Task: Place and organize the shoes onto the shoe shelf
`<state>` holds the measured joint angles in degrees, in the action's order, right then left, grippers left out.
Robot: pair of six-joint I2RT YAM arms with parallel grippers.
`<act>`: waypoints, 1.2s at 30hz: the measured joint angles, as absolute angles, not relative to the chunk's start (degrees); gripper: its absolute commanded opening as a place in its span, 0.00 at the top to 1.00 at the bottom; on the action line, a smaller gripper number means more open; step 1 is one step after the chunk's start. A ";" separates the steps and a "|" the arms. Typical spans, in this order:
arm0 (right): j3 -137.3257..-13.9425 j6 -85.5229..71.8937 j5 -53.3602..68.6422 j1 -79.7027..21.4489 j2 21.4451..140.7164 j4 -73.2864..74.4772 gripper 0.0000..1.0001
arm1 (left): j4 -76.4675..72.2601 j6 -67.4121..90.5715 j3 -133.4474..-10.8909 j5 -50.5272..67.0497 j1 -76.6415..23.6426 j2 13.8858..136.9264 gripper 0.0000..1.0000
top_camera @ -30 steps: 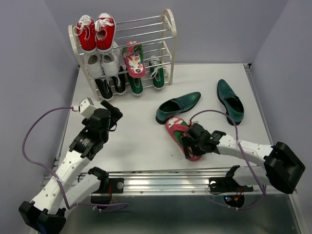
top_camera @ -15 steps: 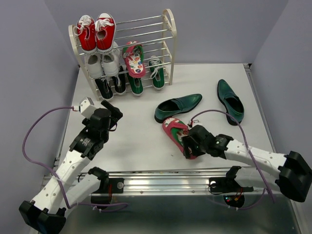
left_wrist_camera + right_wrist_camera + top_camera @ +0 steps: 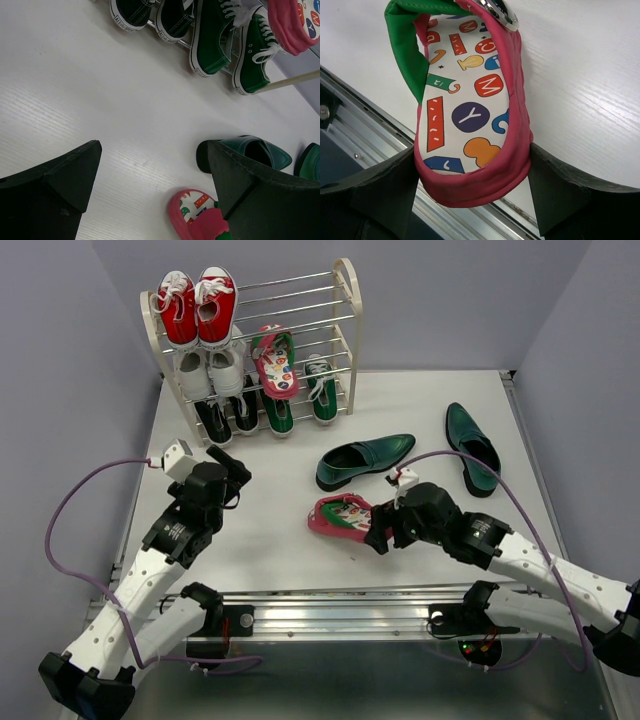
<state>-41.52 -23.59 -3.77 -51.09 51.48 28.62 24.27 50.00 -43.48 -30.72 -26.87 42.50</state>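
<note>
My right gripper is shut on the heel of a red-pink flip-flop with a colourful insole, and the toe points left near the table's front. The flip-flop also shows low in the left wrist view. Its mate leans on the middle tier of the shoe shelf. Two green sneakers stand on the bottom tier. Two dark green loafers lie on the table. My left gripper hangs open over bare table, holding nothing.
Red sneakers sit on the shelf's top tier, white sneakers on the middle tier and black sneakers on the bottom left. A metal rail runs along the table's front edge, just below the held flip-flop.
My right gripper closed on the flip-flop's heel and swung it left, so its toe now points left instead of away. The left arm stayed still.
</note>
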 measured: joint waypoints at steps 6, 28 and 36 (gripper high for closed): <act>-40.93 -23.53 -0.30 -51.09 56.84 27.57 0.82 | 24.34 50.00 -43.48 -31.09 -26.87 41.30 0.01; -31.77 -23.31 -0.91 -58.61 71.16 15.22 0.00 | 25.47 50.46 -43.48 -31.77 -26.87 40.60 0.01; -34.35 -21.15 -4.86 -62.06 75.46 14.66 0.00 | 26.26 50.87 -43.48 -32.27 -26.87 39.66 0.01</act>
<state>-34.35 -21.15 -4.86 -62.06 75.46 14.66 26.26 50.87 -43.48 -32.27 -26.87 39.66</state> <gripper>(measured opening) 0.995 0.989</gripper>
